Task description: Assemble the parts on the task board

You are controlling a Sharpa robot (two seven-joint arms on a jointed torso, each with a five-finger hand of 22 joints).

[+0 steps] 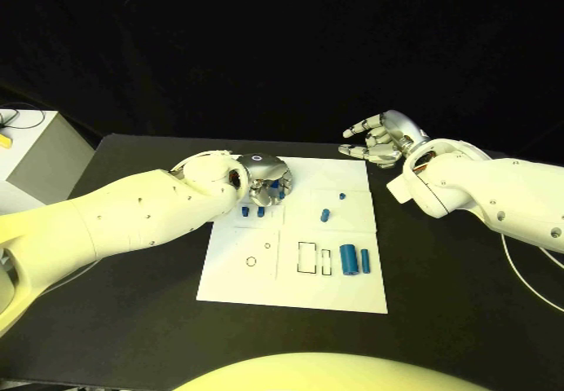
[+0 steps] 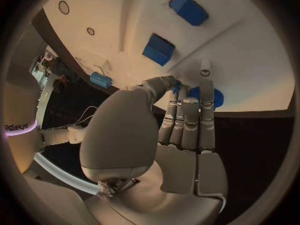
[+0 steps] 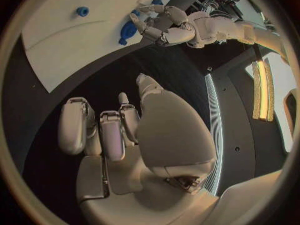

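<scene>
Black matte table (image 1: 141, 326) carries the flat white rectangular task board (image 1: 241, 281). The silver left hand (image 1: 266, 181) covers the board's far-left corner, its fingers hiding a round blue part (image 2: 215, 97); grip cannot be told. Two blue cylinders (image 1: 355, 260) lie lengthwise near the board's right edge. The silver right hand (image 1: 378, 138) hovers beyond the board, fingers loosely apart, holding nothing.

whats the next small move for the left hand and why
Probably close the left hand on the round blue part at its fingertips and lift it: the fingers reach that part near the task board far edge, but no firm grip shows. The right hand hovers off the board, holding nothing.
</scene>
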